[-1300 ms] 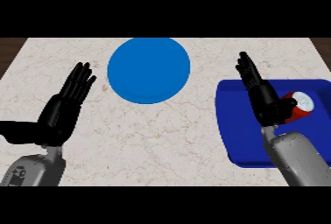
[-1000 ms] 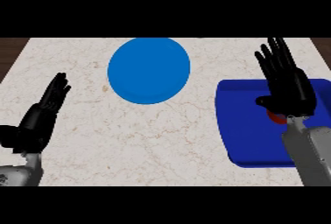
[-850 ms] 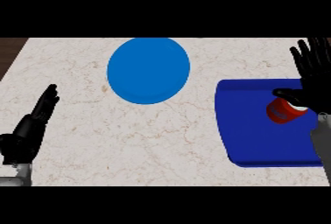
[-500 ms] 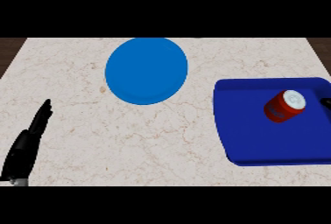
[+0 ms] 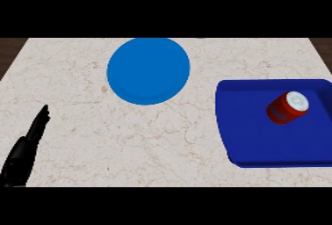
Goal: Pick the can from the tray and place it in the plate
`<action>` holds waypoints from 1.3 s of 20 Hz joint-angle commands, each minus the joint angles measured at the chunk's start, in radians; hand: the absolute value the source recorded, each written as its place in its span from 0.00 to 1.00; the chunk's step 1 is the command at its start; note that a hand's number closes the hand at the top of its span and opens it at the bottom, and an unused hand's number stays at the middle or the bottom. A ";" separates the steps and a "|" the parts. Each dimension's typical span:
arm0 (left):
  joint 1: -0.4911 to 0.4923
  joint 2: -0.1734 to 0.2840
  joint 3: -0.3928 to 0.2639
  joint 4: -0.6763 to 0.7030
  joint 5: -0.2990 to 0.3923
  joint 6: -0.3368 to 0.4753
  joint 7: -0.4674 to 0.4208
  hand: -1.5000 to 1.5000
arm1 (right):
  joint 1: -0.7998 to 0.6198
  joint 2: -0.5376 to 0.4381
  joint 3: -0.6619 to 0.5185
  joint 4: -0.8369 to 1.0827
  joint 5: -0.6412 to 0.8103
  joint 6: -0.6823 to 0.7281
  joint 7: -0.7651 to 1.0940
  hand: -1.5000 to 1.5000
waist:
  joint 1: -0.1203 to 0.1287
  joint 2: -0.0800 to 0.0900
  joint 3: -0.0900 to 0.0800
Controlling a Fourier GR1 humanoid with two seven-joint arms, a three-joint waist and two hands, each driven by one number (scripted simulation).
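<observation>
A red can (image 5: 288, 107) with a white top stands upright in the dark blue tray (image 5: 259, 140) at the right of the counter. The blue plate (image 5: 148, 70) sits at the back centre with nothing on it. My left hand (image 5: 24, 149) shows at the lower left edge, fingers straight and pointing up, far from both the can and the plate. My right hand is out of the picture.
The marble counter top (image 5: 130, 140) stretches between the plate and the tray. Its dark edge shows at the far left (image 5: 9, 52) and far right corners.
My right hand drew back from over the tray and left the view, uncovering the can. My left hand slid down and leftward to the picture's edge.
</observation>
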 commanded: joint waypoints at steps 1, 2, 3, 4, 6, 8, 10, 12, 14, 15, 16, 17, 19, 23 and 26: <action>-0.051 0.001 0.011 0.024 0.002 -0.012 0.010 0.50 | 0.014 -0.156 0.011 0.026 0.057 0.106 0.087 0.00 | 0.000 0.003 -0.001; -0.017 -0.005 -0.002 0.021 -0.014 -0.005 -0.005 0.50 | 0.050 -0.168 0.027 0.040 0.090 0.157 0.069 0.00 | 0.003 0.003 0.000; -0.024 -0.006 -0.007 -0.031 -0.003 -0.012 0.036 0.50 | -0.003 -0.188 0.048 0.054 0.123 0.129 0.094 0.00 | 0.018 0.003 0.000; -0.035 -0.011 -0.011 -0.001 -0.013 -0.015 0.027 0.50 | -0.006 -0.202 0.055 0.091 0.148 0.154 0.089 0.00 | 0.016 0.005 0.000; -0.039 -0.033 -0.007 0.043 -0.035 0.005 -0.026 0.50 | -0.074 -0.244 0.071 0.113 0.131 0.170 0.171 0.00 | 0.019 0.005 -0.001; -0.061 0.000 0.015 0.014 -0.002 -0.044 0.023 0.50 | -0.121 -0.235 0.128 0.154 0.204 0.166 0.177 0.00 | 0.024 0.005 0.000; -0.027 0.020 0.032 -0.019 0.011 -0.063 0.012 0.50 | -0.186 -0.251 0.169 0.213 0.233 0.199 0.205 0.00 | 0.037 0.005 0.000; -0.035 -0.034 0.009 0.037 -0.027 -0.026 -0.003 0.50 | -0.198 -0.268 0.170 0.235 0.241 0.269 0.216 0.00 | 0.020 0.004 0.000; -0.021 -0.012 0.022 -0.008 -0.020 -0.048 0.015 0.50 | -0.262 -0.250 0.215 0.299 0.292 0.295 0.213 0.00 | 0.029 0.005 0.000; -0.088 0.009 0.035 0.022 -0.015 -0.064 0.042 0.50 | -0.283 -0.244 0.257 0.281 0.295 0.302 0.257 0.00 | 0.029 0.007 0.000; -0.016 0.011 0.043 -0.036 -0.002 -0.073 0.031 0.50 | -0.239 -0.254 0.234 0.319 0.306 0.377 0.195 0.00 | 0.024 0.003 0.001; -0.023 -0.038 0.017 0.058 -0.044 -0.041 -0.035 0.50 | -0.260 -0.214 0.273 0.293 0.350 0.337 0.206 0.00 | 0.020 0.004 0.000; -0.029 -0.014 0.017 -0.028 -0.038 -0.061 0.028 0.50 | -0.345 -0.206 0.308 0.412 0.431 0.364 0.174 0.00 | 0.037 0.007 0.001; -0.028 -0.025 0.041 0.008 -0.038 -0.062 0.008 0.50 | -0.302 -0.208 0.360 0.404 0.570 0.416 0.078 0.00 | 0.022 0.004 0.001; -0.050 -0.084 0.004 0.044 -0.091 -0.028 -0.008 0.50 | -0.404 -0.198 0.358 0.579 0.652 0.486 -0.021 0.00 | 0.024 0.006 0.001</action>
